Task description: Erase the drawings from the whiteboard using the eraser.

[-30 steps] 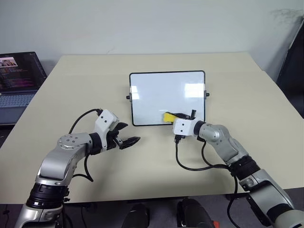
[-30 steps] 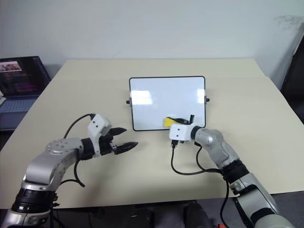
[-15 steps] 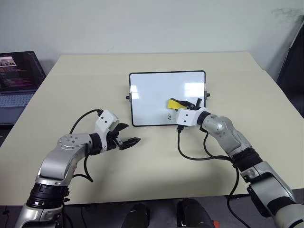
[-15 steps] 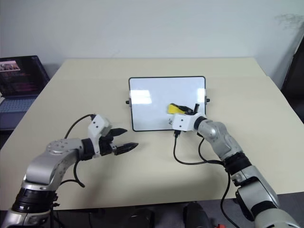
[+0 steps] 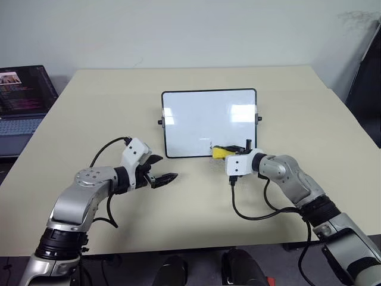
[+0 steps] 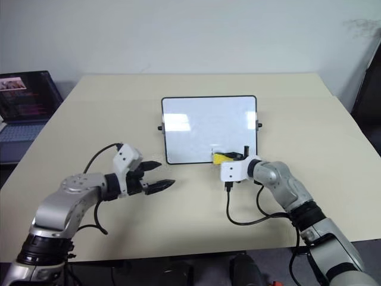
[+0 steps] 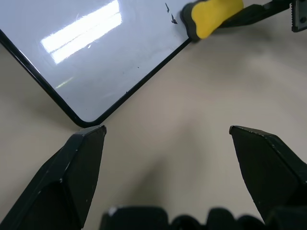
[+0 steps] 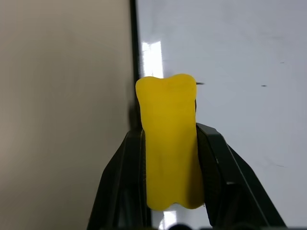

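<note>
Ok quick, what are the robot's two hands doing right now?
Left gripper: open, holding nothing, above the table.
Right gripper: shut on the yellow eraser, at the near edge of the whiteboard.

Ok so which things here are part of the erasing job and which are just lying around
Part of the job:
- whiteboard
- eraser, clamped in the right gripper at the board's near edge
- drawings, only small black flecks left beside the eraser

Just lying about:
- laptop, at the table's far left
- table
- left gripper, open and idle over the table
</note>
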Controlling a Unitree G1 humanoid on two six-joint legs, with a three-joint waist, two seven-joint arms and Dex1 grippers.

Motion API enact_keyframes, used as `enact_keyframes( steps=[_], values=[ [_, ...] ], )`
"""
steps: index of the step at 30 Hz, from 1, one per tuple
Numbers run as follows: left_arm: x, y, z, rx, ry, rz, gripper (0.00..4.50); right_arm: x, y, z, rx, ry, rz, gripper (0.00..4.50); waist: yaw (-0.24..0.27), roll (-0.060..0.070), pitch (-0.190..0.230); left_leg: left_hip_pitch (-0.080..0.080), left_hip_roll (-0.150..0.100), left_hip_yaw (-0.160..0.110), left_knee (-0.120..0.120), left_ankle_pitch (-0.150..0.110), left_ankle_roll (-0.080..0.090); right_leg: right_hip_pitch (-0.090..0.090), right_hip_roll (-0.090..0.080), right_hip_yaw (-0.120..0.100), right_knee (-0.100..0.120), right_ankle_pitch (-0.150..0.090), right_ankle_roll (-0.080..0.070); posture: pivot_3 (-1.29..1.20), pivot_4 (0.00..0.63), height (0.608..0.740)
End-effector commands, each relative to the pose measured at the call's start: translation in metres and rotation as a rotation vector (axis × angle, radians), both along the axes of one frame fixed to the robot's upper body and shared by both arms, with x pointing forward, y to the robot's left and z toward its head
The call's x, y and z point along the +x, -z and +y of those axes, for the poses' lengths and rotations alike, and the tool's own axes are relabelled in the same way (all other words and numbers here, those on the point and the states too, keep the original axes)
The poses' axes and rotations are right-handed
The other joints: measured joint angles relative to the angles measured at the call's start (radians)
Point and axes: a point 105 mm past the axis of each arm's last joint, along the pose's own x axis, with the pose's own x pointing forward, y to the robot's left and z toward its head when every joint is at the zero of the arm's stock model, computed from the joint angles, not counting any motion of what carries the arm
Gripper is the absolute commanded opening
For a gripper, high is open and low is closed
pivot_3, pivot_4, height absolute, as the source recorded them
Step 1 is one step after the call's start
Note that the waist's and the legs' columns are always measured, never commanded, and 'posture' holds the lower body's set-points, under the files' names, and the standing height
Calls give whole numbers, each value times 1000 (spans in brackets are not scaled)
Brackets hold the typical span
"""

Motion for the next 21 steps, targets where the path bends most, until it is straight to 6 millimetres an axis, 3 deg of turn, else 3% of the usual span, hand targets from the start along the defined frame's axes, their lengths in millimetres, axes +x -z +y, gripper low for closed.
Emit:
enact_keyframes(
  steps=[1, 5, 9, 16, 21],
  values=[
    [1, -7, -3, 0, 22, -30, 4500, 2, -54, 13, 138, -38, -176, 1083, -1, 0, 0, 0, 0, 0, 0, 0, 0, 0, 0, 0, 0, 0, 0, 0, 150, 740],
    [0, -7, -5, -1, 27, -27, 4500, 15, -51, 17, 122, 23, -196, 1070, 1, 0, 0, -1, 0, -1, -1, 0, 0, -1, 0, 0, 0, 0, 0, 0, 150, 740],
    [0, -7, -5, -2, 32, -25, 4500, 27, -19, 20, 19, 76, -99, 1069, 1, 0, 0, -2, -1, -1, -1, 0, 0, -1, 0, 0, -1, 0, 0, 0, 150, 740],
    [0, -8, -6, -4, 33, -29, 4500, 11, 34, 1, -98, 69, 126, 1069, 1, 0, 0, -1, 0, -1, -1, 0, 0, -1, 0, -1, -1, 0, 0, 0, 150, 740],
    [0, -8, -7, -7, 35, -28, 4500, 0, 42, 3, -106, 22, 178, 1068, 1, 0, 0, 1, -1, -1, 0, 0, 0, 2, 0, -1, -1, 0, 0, 0, 150, 740]
  ],
)
